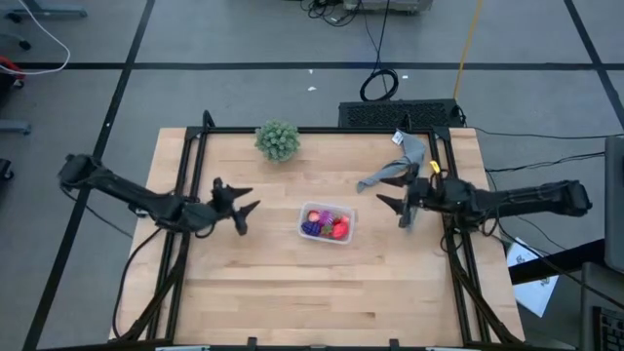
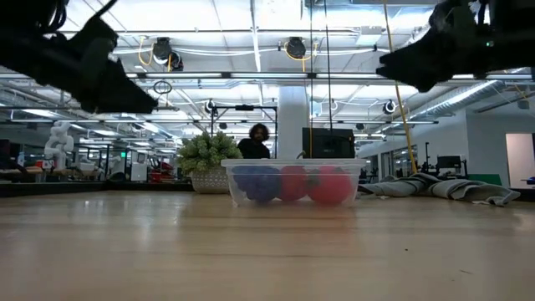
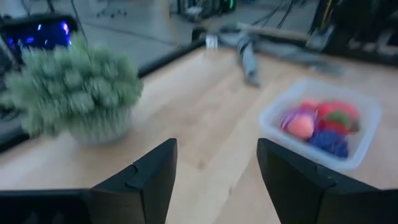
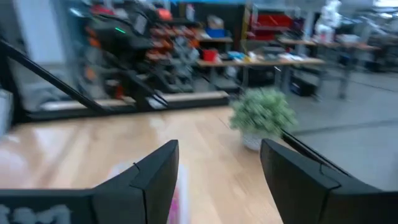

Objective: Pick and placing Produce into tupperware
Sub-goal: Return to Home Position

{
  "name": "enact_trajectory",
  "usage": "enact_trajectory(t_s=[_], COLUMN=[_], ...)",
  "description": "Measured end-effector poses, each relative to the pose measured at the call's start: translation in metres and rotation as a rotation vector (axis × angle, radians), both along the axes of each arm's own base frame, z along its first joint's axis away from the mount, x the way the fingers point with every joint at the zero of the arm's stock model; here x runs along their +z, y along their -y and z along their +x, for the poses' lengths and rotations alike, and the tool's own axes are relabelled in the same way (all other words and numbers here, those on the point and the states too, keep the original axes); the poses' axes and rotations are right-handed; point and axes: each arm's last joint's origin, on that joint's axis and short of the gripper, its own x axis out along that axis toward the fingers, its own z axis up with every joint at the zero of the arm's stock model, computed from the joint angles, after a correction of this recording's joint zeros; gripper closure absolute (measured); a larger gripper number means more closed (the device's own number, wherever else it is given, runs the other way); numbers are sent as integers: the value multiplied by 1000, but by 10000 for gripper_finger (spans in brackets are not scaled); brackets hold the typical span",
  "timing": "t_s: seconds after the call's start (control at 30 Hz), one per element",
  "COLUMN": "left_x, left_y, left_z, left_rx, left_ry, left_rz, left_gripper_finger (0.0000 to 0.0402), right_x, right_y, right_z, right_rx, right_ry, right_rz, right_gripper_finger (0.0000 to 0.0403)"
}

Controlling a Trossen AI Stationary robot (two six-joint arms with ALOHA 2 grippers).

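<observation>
The clear tupperware sits near the table's middle, holding the produce: red, pink, magenta and dark purple pieces. The low view shows the tupperware standing flat on the wood, and the left wrist view shows it with the fruits inside. My left gripper hovers open to the tupperware's left, raised off the table. My right gripper hovers open to its right, also raised. Both are empty.
A green bushy plant stands near the far edge, left of centre. A grey cloth lies at the far right, close to my right gripper. A black frame rail borders the table. Bare wood lies toward the near edge.
</observation>
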Motion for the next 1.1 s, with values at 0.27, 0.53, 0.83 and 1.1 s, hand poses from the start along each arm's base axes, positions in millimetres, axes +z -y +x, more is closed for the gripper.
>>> enact_trajectory(t_s=[0.27, 0.53, 0.83, 1.1], left_x=[29, 26, 5, 1], left_y=[-13, -14, -10, -19], left_z=[-31, -47, -43, -44], left_rx=[-79, -118, -251, -263], left_ry=[109, 138, 135, 220], left_rz=[55, -27, 90, 139], left_gripper_finger=[174, 174, 174, 174], right_x=[13, 16, 6, 4], right_y=[4, 4, -3, -5], right_z=[-24, -48, -55, -56], right_rx=[51, 49, 257, 311], right_ry=[95, 165, 76, 62], right_rz=[-4, 19, 42, 55], right_gripper_finger=[183, 183, 183, 183])
